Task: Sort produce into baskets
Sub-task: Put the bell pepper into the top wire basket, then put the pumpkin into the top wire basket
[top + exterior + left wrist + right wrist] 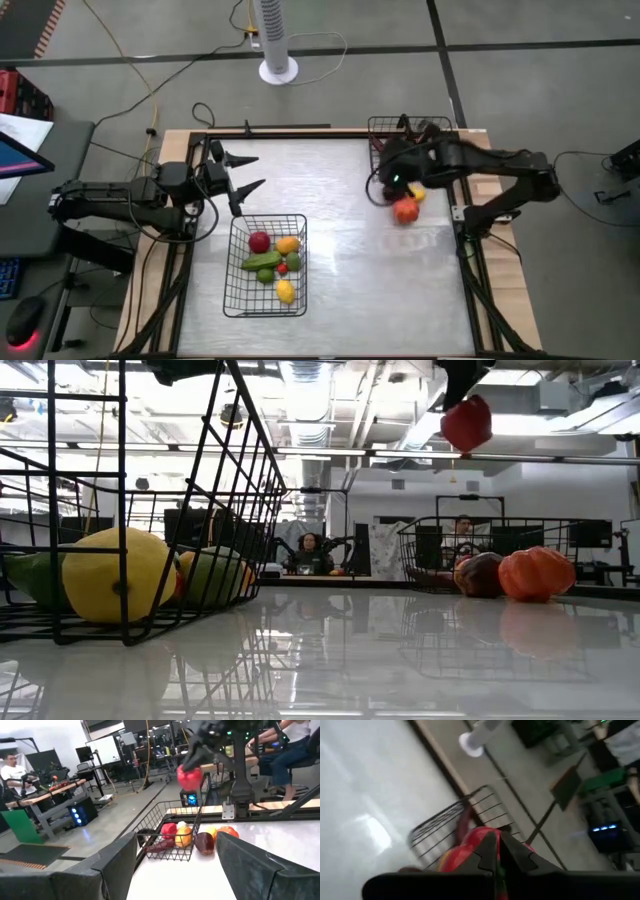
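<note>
While the left gripper [246, 172] waited spread wide, the right gripper [385, 180] held a red pepper [189, 777] aloft, clamped, presumably to clear the far basket [170, 827] rim above the tabletop [340, 250].

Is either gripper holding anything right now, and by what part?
The right gripper holds a red pepper by its top, lifted above the table. The left gripper is open and empty.

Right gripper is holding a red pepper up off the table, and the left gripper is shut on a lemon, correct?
Not quite. The right gripper does hold the red pepper aloft, but the left gripper is open and empty, as the high view shows.
</note>
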Tool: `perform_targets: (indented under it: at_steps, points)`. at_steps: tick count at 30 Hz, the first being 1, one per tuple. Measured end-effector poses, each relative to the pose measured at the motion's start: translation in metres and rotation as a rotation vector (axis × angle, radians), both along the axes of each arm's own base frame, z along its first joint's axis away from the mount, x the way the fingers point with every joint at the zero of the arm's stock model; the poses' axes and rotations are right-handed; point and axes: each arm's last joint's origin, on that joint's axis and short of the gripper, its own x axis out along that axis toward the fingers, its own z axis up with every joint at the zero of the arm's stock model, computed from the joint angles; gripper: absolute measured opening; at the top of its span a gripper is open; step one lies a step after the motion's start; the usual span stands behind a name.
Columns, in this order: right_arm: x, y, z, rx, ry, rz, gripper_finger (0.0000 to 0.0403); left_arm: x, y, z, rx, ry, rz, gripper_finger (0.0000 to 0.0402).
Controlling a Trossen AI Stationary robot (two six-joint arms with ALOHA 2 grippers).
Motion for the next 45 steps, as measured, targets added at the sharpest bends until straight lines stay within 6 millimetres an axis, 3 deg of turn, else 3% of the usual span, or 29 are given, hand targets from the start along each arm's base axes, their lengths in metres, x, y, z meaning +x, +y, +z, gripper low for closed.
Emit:
perform_targets:
  at_steps: [5, 10, 14, 18, 22, 26, 30, 34, 41, 45]
  points:
    - [-0.011, -0.033, -0.007, -0.063, 0.002, -0.064, 0.005, 0.0, 0.0, 0.0, -0.001, -0.002, 0.0, 0.0258]
    - [-0.023, -0.07, -0.026, -0.033, 0.093, -0.144, 0.0069, 0.0, 0.0, 0.0, 0.0, 0.0, 0.0, 0.0258]
    - [-0.03, -0.092, -0.048, 0.09, 0.138, -0.174, 0.0125, 0.0, 0.0, 0.0, 0.004, 0.002, 0.001, 0.0258]
    - [-0.033, -0.099, -0.06, 0.224, 0.126, -0.173, 0.0201, 0.0, 0.0, 0.0, 0.015, 0.009, 0.001, 0.0258]
    - [-0.028, -0.086, -0.064, 0.443, 0.03, -0.094, 0.0256, 0.0, 0.0, 0.0, 0.023, 0.013, 0.011, 0.0258]
    - [-0.018, -0.055, -0.074, 0.566, 0.048, 0.039, 0.0275, 0.0, 0.001, -0.001, 0.023, 0.02, 0.02, 0.0258]
    - [-0.015, -0.017, -0.1, 0.574, 0.098, 0.112, 0.0276, 0.0, 0.001, -0.002, 0.021, 0.03, 0.02, 0.0258]
    - [-0.025, 0.009, -0.131, 0.561, 0.119, 0.13, 0.0277, 0.0, 0.001, -0.003, 0.014, 0.034, 0.02, 0.0258]
    - [-0.042, 0.028, -0.167, 0.555, 0.193, 0.137, 0.028, 0.0, 0.001, 0.0, 0.008, 0.006, 0.022, 0.0258]
    - [-0.045, 0.031, -0.179, 0.551, 0.227, 0.156, 0.0303, 0.0, 0.001, 0.001, 0.008, -0.002, 0.022, 0.0258]
